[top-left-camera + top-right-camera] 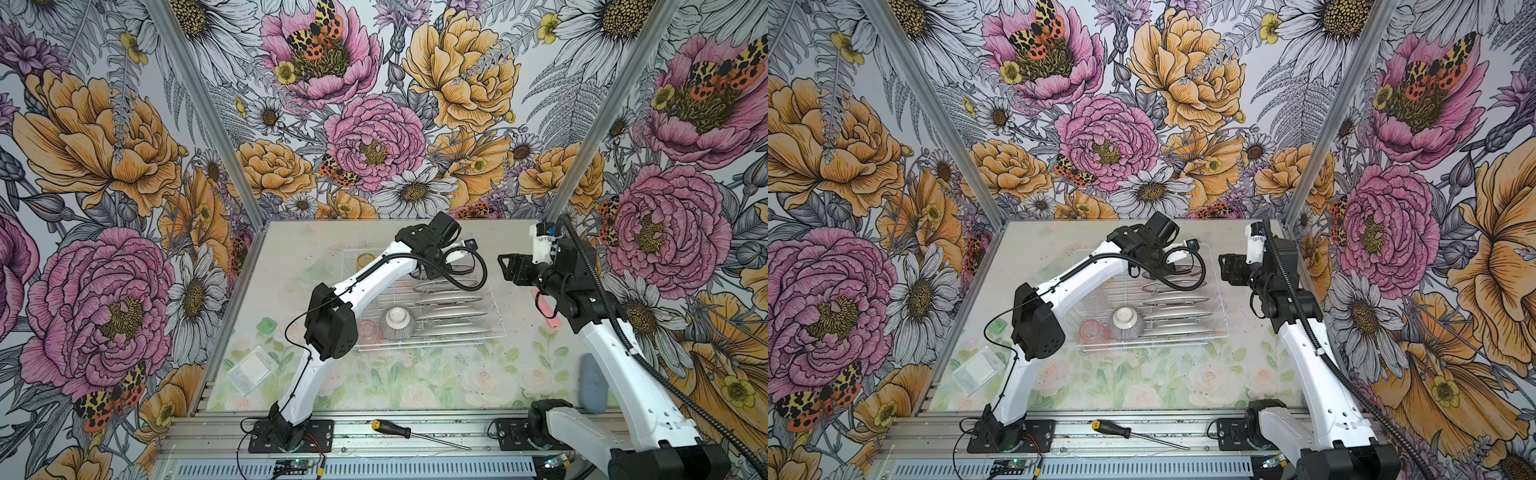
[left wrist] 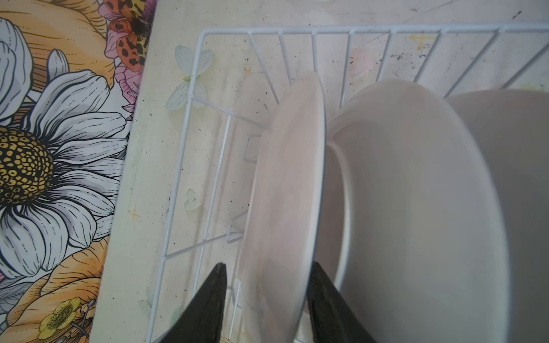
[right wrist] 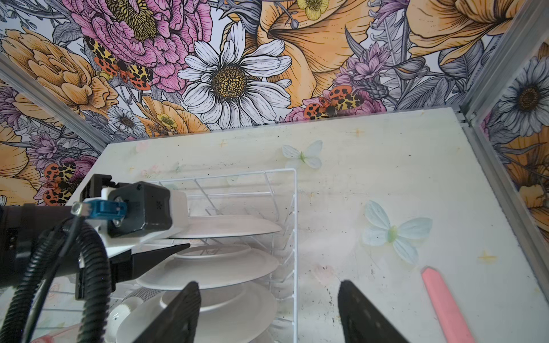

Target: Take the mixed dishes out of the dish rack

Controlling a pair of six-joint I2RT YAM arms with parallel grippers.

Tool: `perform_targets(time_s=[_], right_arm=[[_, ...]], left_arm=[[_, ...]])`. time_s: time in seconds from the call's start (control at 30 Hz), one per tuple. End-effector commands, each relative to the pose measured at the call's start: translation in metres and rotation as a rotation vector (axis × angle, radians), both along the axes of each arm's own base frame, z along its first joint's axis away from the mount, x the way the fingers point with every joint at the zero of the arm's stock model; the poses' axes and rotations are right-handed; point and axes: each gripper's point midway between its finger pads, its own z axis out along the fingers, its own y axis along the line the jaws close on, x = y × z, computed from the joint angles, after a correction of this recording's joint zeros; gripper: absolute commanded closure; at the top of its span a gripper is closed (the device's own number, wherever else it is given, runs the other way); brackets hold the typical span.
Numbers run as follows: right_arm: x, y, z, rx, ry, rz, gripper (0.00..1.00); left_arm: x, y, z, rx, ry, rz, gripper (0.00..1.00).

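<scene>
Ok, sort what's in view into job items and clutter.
For the job:
dish rack
plates
bowl
pink tumbler
yellow tumbler
left gripper, astride a plate's rim
right gripper, open near the rack

Lying about:
screwdriver
pink strip
blue-grey pad
clear box
green block
</scene>
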Motion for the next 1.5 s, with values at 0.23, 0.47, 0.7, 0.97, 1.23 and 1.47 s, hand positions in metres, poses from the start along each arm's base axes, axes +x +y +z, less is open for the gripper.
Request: perform_targets(time_s=[0.23, 0.47, 0.7, 0.97, 1.23, 1.47], right_arm=[[-0.001, -0.005, 0.0, -0.022, -0.01, -0.011, 0.25], [0.0, -0.006, -0.003, -0.022, 0.001, -0.011, 0.25], [0.002, -0.006, -0.007, -0.025, 0.009, -0.011, 0.25], [0.002, -0.006, -0.009, -0.022, 0.017, -0.01, 0.25], [0.0, -0.007, -0.009, -0.023, 0.013, -0.015, 0.25], [-0.002, -0.008, -0.008, -0.025, 0.007, -0.02, 0.25]], left_arm=[[0.016, 0.001, -0.004, -0.027, 0.011, 0.028, 0.63], [0.025, -0.001, 0.001, -0.034, -0.017, 0.039, 0.73], [0.029, -0.001, 0.004, -0.015, -0.05, 0.045, 0.83], [0.032, 0.001, 0.002, 0.037, -0.096, 0.055, 0.9], [0.039, 0.003, 0.006, 0.078, -0.164, 0.086, 1.0], [0.041, 0.004, 0.028, 0.032, -0.205, 0.114, 1.0]])
